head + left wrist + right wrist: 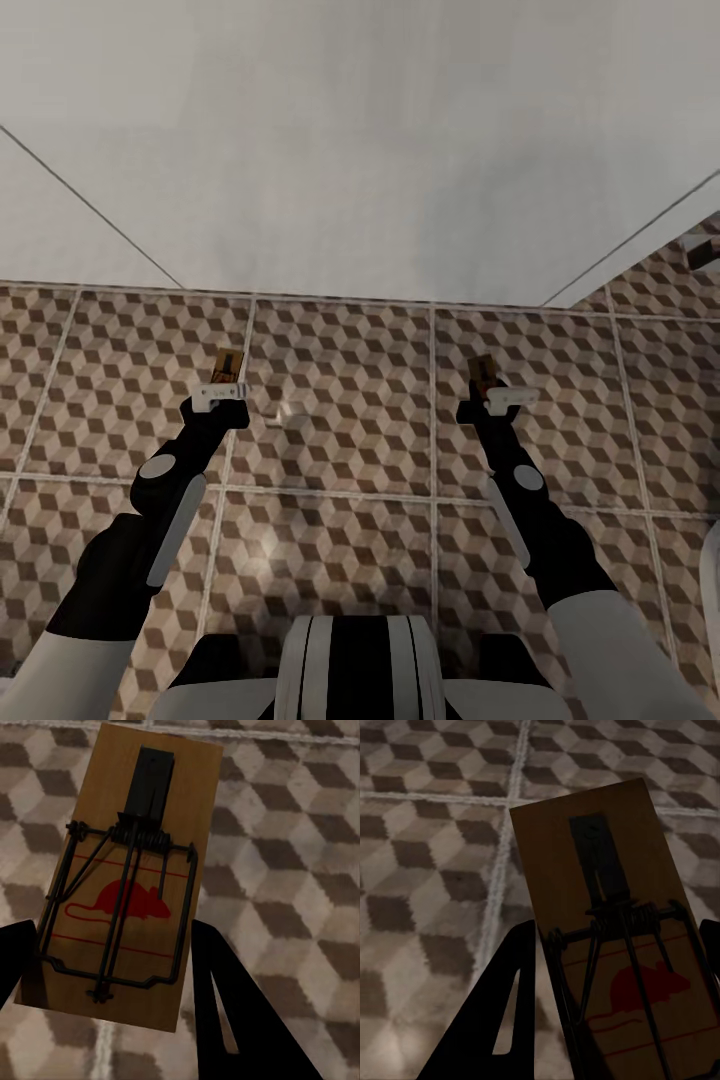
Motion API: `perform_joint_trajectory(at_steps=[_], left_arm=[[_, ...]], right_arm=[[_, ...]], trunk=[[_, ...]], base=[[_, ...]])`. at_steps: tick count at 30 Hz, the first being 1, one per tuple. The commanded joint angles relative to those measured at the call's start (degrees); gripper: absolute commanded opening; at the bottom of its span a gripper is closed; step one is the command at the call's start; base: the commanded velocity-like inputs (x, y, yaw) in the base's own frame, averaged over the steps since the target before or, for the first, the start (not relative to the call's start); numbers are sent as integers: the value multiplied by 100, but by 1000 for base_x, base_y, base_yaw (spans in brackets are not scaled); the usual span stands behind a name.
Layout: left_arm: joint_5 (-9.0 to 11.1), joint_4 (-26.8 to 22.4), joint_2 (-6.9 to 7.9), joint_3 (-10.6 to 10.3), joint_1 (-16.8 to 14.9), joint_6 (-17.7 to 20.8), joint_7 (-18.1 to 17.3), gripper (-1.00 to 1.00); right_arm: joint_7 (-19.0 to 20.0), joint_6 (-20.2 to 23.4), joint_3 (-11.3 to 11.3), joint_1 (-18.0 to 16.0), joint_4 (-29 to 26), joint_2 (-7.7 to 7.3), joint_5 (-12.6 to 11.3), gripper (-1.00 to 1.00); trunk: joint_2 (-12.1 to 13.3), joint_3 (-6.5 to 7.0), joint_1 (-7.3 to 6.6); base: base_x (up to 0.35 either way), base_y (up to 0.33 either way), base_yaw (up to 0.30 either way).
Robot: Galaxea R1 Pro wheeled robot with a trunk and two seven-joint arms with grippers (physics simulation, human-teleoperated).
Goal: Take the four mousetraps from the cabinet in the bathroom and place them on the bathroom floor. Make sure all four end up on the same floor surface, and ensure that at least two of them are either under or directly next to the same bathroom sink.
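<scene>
Left gripper [222, 392] clamps 1 mousetrap [228, 364] at centre-left; right gripper [497, 396] clamps a second mousetrap [483, 372] at centre-right. Both boards point lengthwise away toward the white wall [360, 150], above the bathroom floor [340, 440].

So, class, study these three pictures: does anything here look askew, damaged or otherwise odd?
Nothing stands out. Each gripper, left and right, holds an intact mousetrap, left one, right one, between its fingers above the clean patterned floor.
</scene>
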Motion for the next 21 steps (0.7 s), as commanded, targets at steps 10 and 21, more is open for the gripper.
perform_joint_trajectory(at_steps=[10, 21], left_arm=[[39, -14, 5, -17, -2, 25, 62, -100], [45, -36, -3, -17, -2, 28, 62, -100]], right_arm=[[-22, -21, 23, -2, 3, -34, -44, -100], [-22, -21, 23, -2, 3, -81, -44, -100]], trunk=[[-1, -3, -1], [-1, -3, -1]], base=[[-132, 0, 0], [-78, 0, 0]])
